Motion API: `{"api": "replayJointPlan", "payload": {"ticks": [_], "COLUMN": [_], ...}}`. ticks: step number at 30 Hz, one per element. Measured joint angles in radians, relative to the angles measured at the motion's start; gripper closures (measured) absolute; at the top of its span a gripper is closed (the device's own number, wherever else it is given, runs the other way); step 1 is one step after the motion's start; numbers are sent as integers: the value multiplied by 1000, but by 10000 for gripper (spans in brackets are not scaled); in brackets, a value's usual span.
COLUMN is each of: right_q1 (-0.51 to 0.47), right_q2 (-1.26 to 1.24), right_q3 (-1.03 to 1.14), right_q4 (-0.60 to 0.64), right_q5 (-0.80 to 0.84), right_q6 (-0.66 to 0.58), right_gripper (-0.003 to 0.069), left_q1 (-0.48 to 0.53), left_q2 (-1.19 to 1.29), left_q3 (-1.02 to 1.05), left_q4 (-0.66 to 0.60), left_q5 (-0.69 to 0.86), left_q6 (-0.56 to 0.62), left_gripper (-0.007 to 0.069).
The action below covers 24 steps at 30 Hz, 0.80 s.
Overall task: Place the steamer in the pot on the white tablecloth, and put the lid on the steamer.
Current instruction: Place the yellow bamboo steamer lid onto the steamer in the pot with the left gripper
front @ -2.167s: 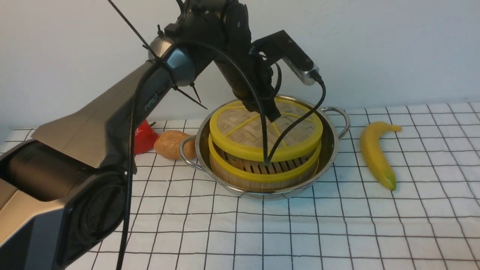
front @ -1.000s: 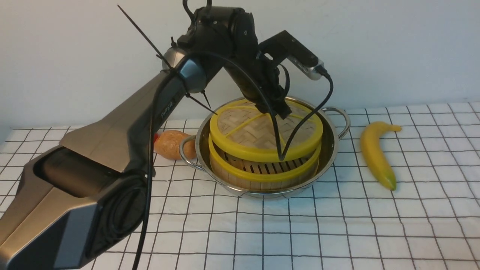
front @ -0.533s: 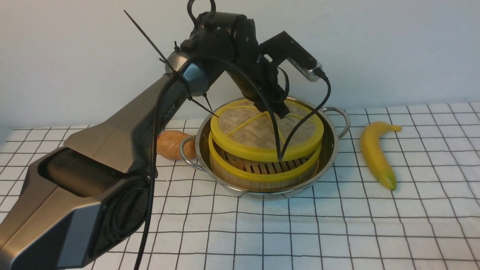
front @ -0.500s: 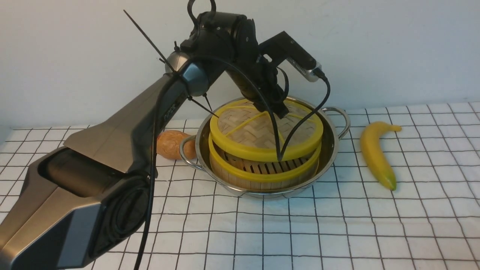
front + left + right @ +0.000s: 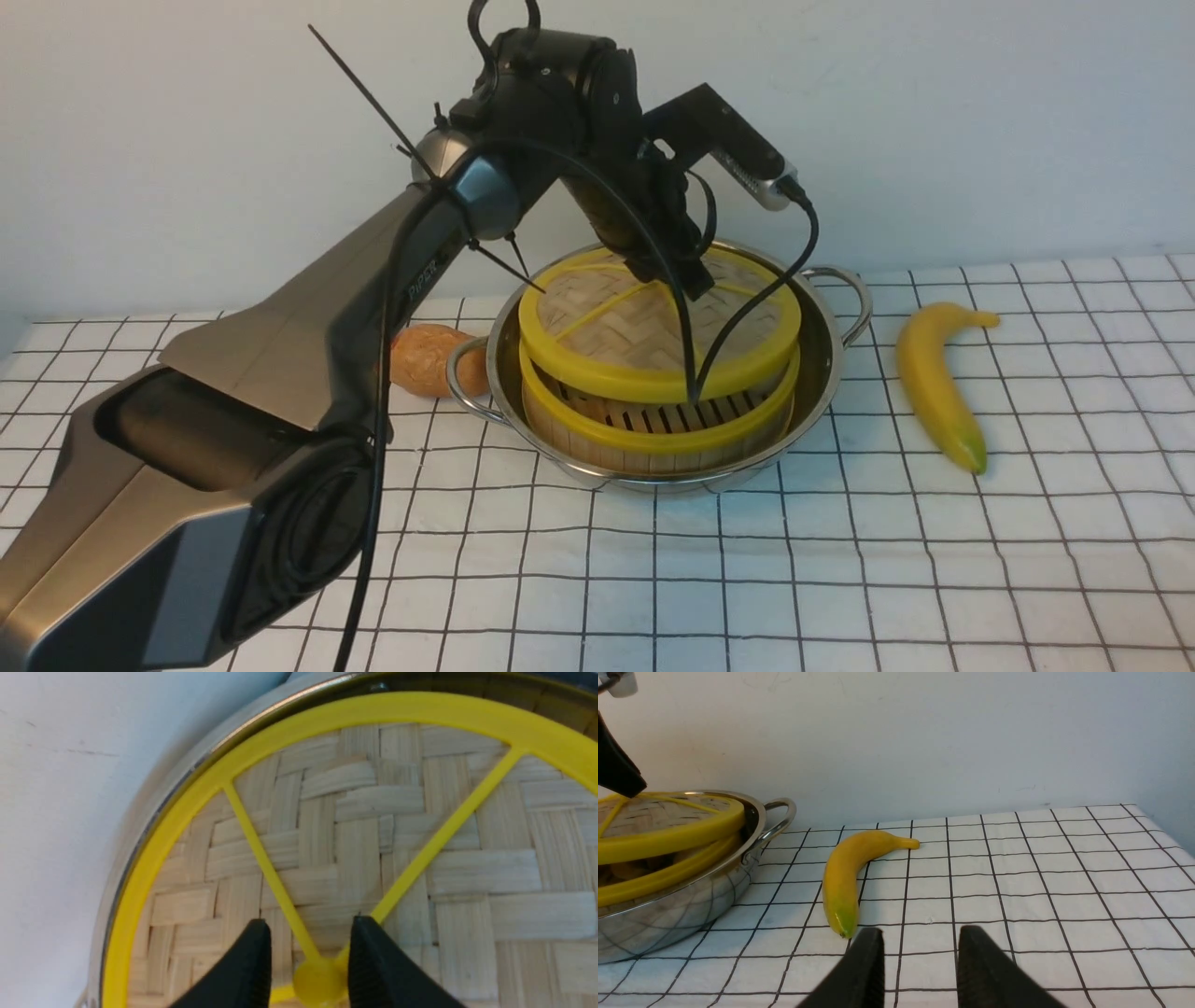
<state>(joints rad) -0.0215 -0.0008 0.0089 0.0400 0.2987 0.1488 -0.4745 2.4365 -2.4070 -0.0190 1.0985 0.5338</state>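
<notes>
So the left gripper [image 5: 308, 952] sits right over the lid [image 5: 653, 322], jaws parted slightly either side of its hub [image 5: 316, 981], maybe just touching it.

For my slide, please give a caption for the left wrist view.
Left gripper astride the yellow hub of the lid, inside the pot.

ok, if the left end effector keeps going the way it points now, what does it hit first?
Most likely the lid. The left end effector points down at its woven top, fingers straddling the yellow centre hub. Contact with the hub can't be confirmed. The steamer and pot lie beneath.
</notes>
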Motion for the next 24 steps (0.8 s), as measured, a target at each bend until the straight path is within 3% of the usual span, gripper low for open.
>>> {"api": "replayJointPlan", "payload": {"ticks": [10, 24], "right_q1": [0, 0], "right_q2": [0, 0], "right_q3": [0, 0], "right_q4": [0, 0], "right_q5": [0, 0], "right_q6": [0, 0], "right_gripper": [416, 416], "left_q1": [0, 0], "left_q2": [0, -3], "left_q3": [-1, -14], "left_q4": [1, 0], "left_q5": [33, 87], "left_q6": [-9, -11], "left_gripper": [487, 491]}}
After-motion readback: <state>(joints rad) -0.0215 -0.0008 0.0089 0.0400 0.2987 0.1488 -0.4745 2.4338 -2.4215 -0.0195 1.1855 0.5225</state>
